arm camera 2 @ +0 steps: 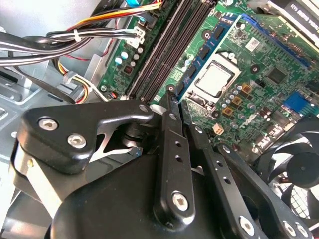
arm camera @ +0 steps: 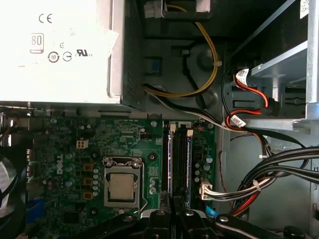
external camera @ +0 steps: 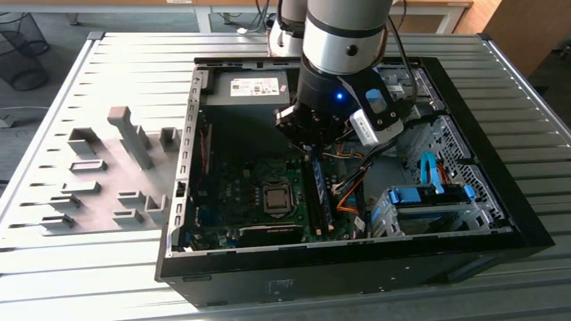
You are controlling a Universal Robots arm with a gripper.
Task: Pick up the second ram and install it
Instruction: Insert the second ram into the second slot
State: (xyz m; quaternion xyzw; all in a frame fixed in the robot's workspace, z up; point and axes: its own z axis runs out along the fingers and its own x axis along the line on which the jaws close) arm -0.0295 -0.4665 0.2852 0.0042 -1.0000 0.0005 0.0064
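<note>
I saw a ribbed metal table (external camera: 107, 267) with grey holder blocks (external camera: 116, 167) at nine o'clock of the open computer case (external camera: 357, 267). A wire bin (external camera: 23, 50) stood on the floor, far left. Inside: power supply (external camera: 245, 87), motherboard (external camera: 241, 194), processor socket (arm camera: 121, 186), loose cables (arm camera: 249, 189), blue drive clips (external camera: 428, 194). The gripper (arm camera 2: 172, 99) hung over the memory slots, fingers pressed near together; the second ram (arm camera: 177, 164) was held between them, above the slots.

Cable bundle (arm camera: 259, 174) crowds memory slots (arm camera: 179, 159) one side; CPU socket (arm camera: 121, 185) other.
</note>
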